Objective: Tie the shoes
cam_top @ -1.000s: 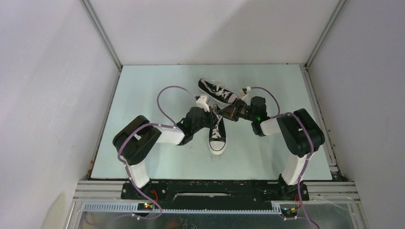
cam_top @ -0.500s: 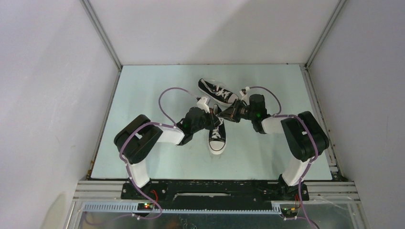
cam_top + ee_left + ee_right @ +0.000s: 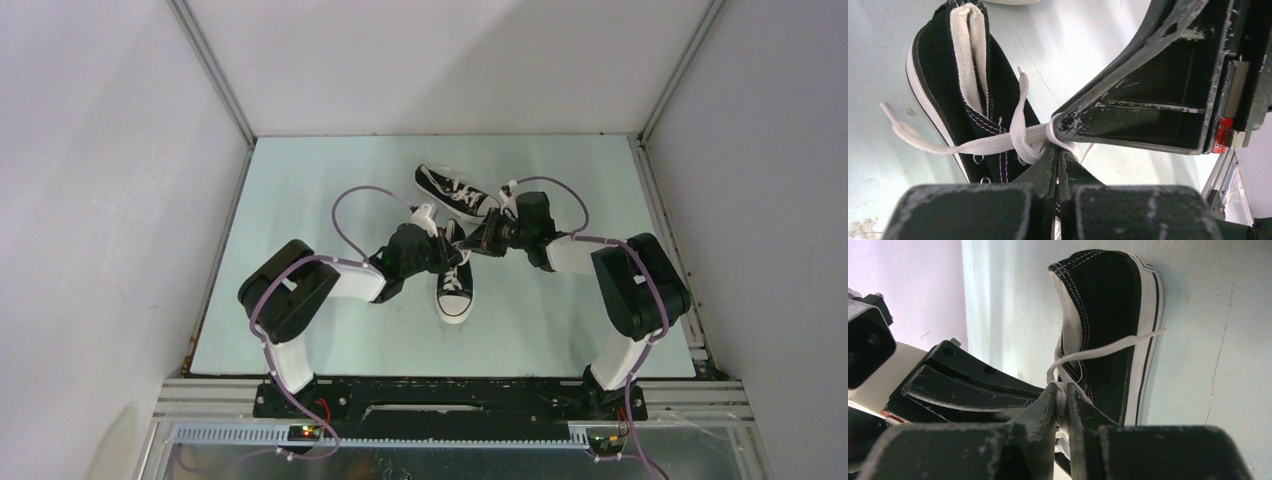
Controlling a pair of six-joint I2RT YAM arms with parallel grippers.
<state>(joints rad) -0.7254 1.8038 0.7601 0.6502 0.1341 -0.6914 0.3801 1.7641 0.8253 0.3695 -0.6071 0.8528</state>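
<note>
Two small black sneakers with white soles lie on the pale table. The near shoe [image 3: 456, 292] points its white toe cap toward the arms. The far shoe [image 3: 455, 189] lies behind it. My left gripper [image 3: 449, 252] and right gripper [image 3: 476, 242] meet tip to tip over the near shoe's laces. In the left wrist view my left gripper [image 3: 1057, 151] is shut at a crossing of the white lace [image 3: 973, 146], beside the shoe [image 3: 943, 70]. In the right wrist view my right gripper [image 3: 1062, 390] pinches a lace strand [image 3: 1098, 351] running from the shoe [image 3: 1108, 325].
Grey walls enclose the table [image 3: 300, 200] on the left, right and back. The right gripper's body [image 3: 1158, 105] fills the upper right of the left wrist view. The left gripper [image 3: 963, 390] sits close at the left of the right wrist view.
The right arm's wrist has drifted slightly left and away from the bases. Both grippers stay together over the near shoe's laces. The shoes have barely moved.
</note>
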